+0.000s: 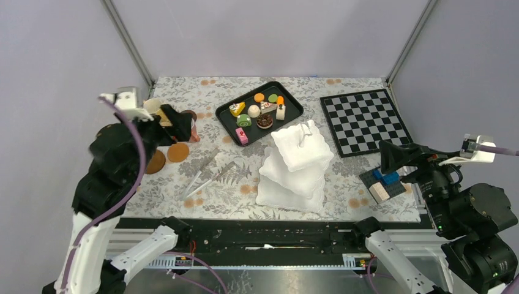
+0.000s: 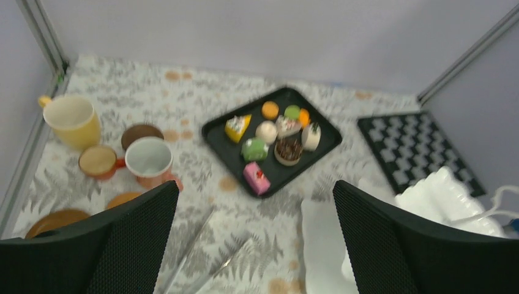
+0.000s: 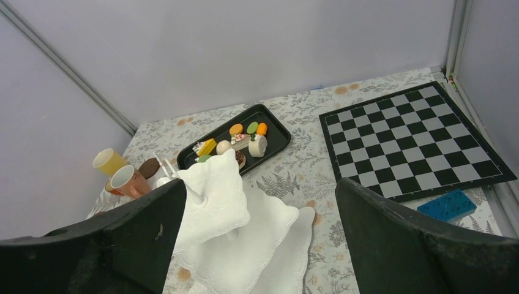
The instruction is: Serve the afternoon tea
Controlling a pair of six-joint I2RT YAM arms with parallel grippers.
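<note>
Small toy cakes and macarons (image 1: pixel 257 111) lie on a black tray (image 1: pixel 294 109). The white three-tier stand (image 1: pixel 300 156) is beside it, with bare tiers. Yellow (image 2: pixel 72 120), white (image 2: pixel 149 157) and brown (image 2: pixel 98 161) cups cluster at the far left, with brown saucers (image 1: pixel 178 152) close by. My left gripper (image 1: pixel 180 125) hovers open above the cups, holding nothing. The left wrist view takes in the cakes (image 2: pixel 269 138) and the stand (image 2: pixel 440 199). My right gripper (image 1: pixel 392 158) is open and empty at the right, facing the stand (image 3: pixel 226 226).
Silver tongs (image 1: pixel 208 174) lie on the floral cloth between the saucers and the stand. A checkerboard (image 1: pixel 365 120) fills the back right. Toy bricks (image 1: pixel 382 184) sit on a dark plate under my right gripper. Grey walls and metal posts close in the table.
</note>
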